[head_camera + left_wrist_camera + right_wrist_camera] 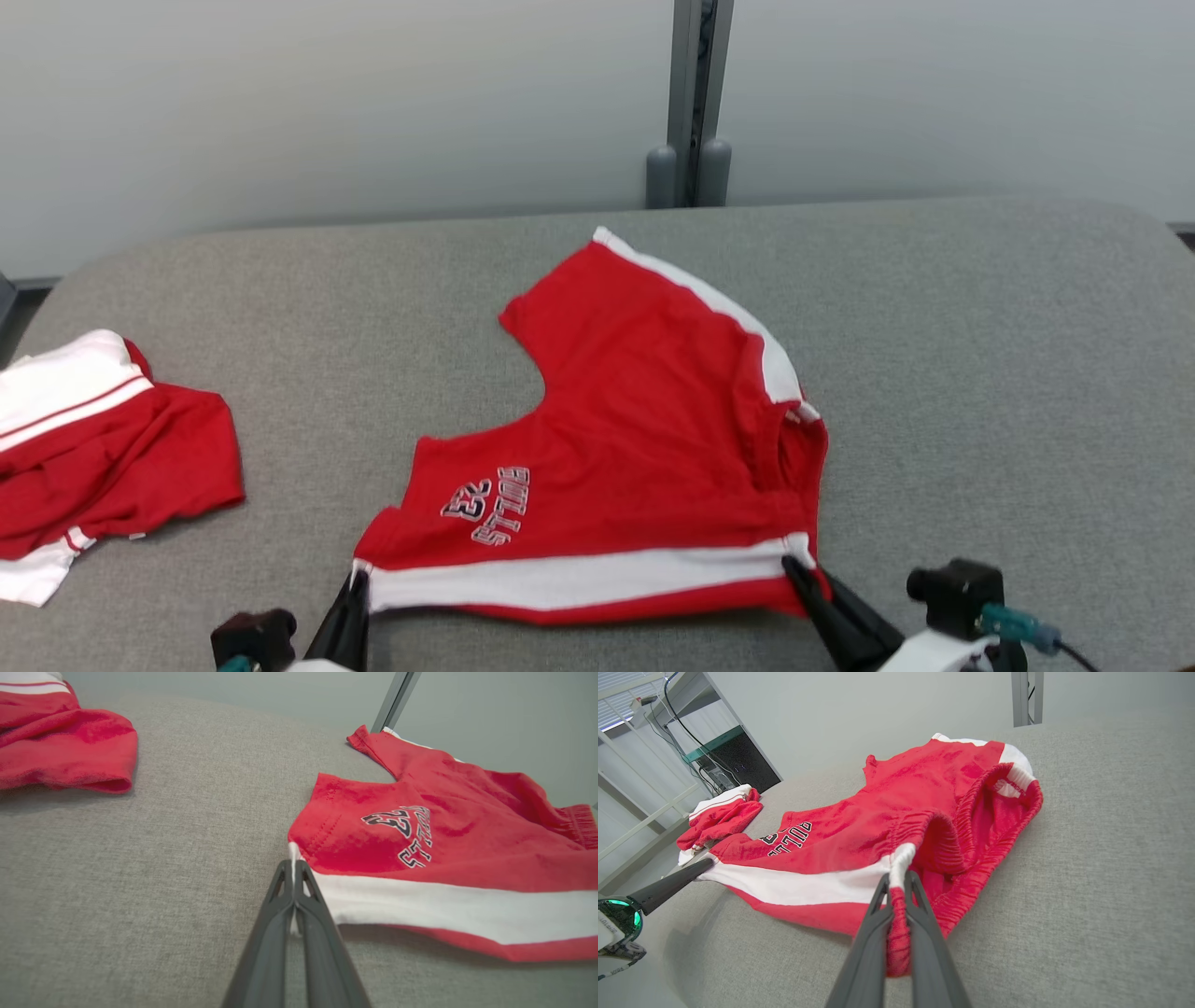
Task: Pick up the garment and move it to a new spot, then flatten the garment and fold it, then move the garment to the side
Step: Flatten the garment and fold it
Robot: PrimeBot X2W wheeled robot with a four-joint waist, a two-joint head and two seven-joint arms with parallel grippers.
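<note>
- Currently, red fabric shorts (644, 411) with a white side stripe and printed lettering are lying spread near the middle of the grey cloth-covered table (980, 373), the striped near edge stretching between both arms.
- At the hem corner, the left gripper (358, 574) is pinching the white stripe, fingers pressed together on it.
- At the elastic waistband, the right gripper (795, 563) is clamping the stripe's other end.
- Well apart at the table's left, a crumpled red-and-white garment (103, 448) is sitting.
</note>
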